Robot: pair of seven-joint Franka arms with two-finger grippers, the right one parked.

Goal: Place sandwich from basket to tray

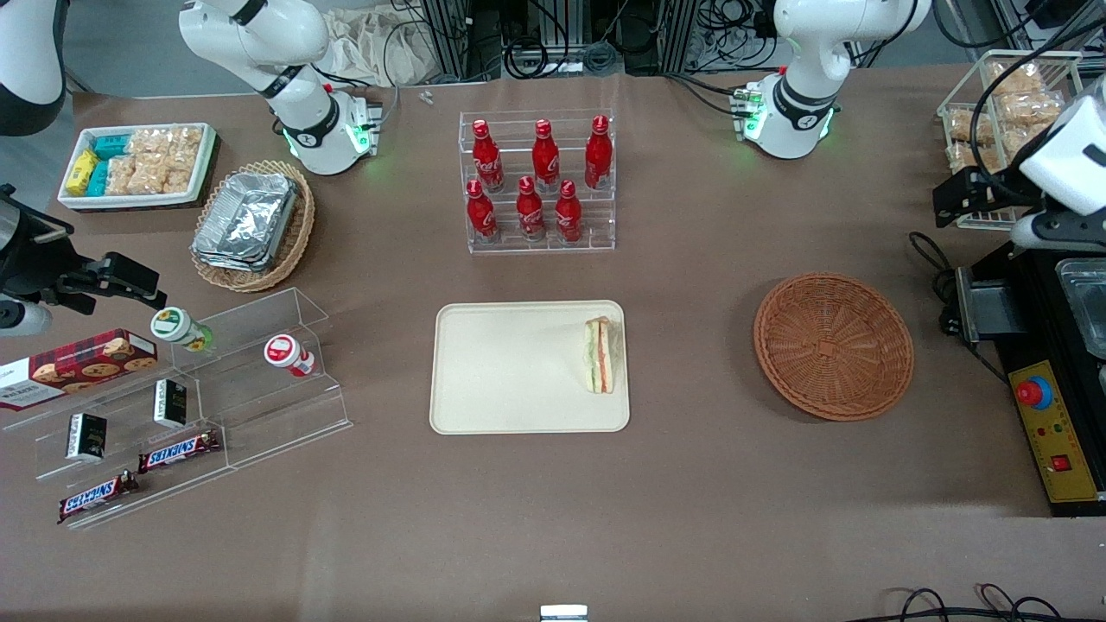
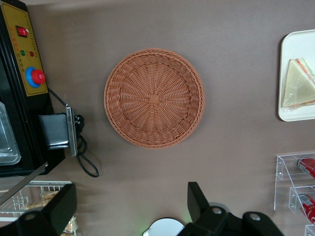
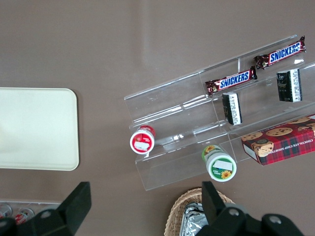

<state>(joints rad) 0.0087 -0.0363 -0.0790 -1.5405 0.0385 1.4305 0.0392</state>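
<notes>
The sandwich (image 1: 601, 354) is a pale wedge with orange-red and green layers. It lies on the cream tray (image 1: 510, 371), by the tray's edge nearest the basket. The reddish-brown wicker basket (image 1: 834, 345) holds nothing. My left gripper (image 1: 948, 197) is raised at the working arm's end of the table, farther from the front camera than the basket. It is open and holds nothing. The left wrist view shows the basket (image 2: 154, 97), the sandwich (image 2: 298, 83) on the tray (image 2: 295, 114), and my gripper (image 2: 130, 206) with fingers (image 2: 197, 201) spread wide.
A rack of red cola bottles (image 1: 540, 181) stands farther from the front camera than the tray. A black control box with a red button (image 1: 1050, 415) and a wire rack of snacks (image 1: 1002, 112) sit near my gripper. An acrylic shelf (image 1: 190, 389) and foil-tray basket (image 1: 251, 225) lie toward the parked arm's end.
</notes>
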